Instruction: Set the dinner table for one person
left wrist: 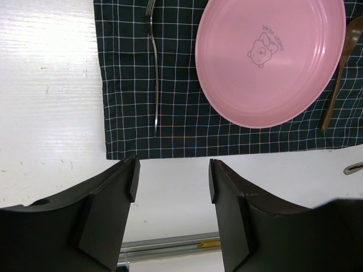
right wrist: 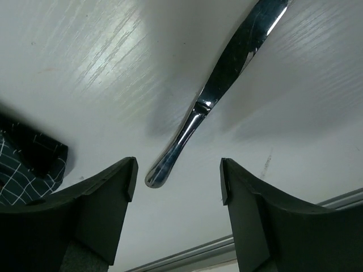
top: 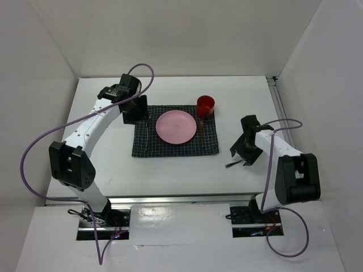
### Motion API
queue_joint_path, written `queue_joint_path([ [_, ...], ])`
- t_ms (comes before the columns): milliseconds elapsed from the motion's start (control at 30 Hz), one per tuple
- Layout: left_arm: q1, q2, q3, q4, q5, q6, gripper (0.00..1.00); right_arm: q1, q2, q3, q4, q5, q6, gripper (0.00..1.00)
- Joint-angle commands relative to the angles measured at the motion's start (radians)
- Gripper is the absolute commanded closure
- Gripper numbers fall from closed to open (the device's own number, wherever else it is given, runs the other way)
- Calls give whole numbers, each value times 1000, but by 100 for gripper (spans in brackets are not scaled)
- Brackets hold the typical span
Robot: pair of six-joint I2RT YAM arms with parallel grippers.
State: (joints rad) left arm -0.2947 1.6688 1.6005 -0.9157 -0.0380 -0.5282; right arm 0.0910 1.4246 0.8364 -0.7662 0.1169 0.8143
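The white dinner table (top: 170, 175) carries a dark navy checked cloth (top: 170, 148). On the cloth lie a pink plate (top: 176, 126), a red cup (top: 206, 106), a fork (top: 147, 137) left of the plate and a brown spoon (top: 202, 131) right of it. A steel knife (right wrist: 227, 73) lies on the bare table right of the cloth (right wrist: 22, 164). My right gripper (right wrist: 177, 175) is open and empty, its jaws either side of the knife's handle end, above it. My left gripper (left wrist: 172, 170) is open and empty. In the top view it (top: 136, 116) hovers at the cloth's far left corner.
In the left wrist view I see the fork (left wrist: 154, 68), the plate (left wrist: 269, 56), the spoon (left wrist: 340, 68) and the knife's handle end. A metal rail (left wrist: 170, 246) runs along the table's near edge. White walls enclose the table on three sides.
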Motion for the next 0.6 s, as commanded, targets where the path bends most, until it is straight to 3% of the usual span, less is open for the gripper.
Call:
queue_joint_path([
  [0,6,-32,3,9,15,4,32,-5,52,6,39,-6,49,29],
  [233,6,-32,-7,9,15,4,32,-5,149,-6,76,3,80,41],
  [567,6,-23,-16,9,15,4,32,-5,227,-27,197,3,11,78],
])
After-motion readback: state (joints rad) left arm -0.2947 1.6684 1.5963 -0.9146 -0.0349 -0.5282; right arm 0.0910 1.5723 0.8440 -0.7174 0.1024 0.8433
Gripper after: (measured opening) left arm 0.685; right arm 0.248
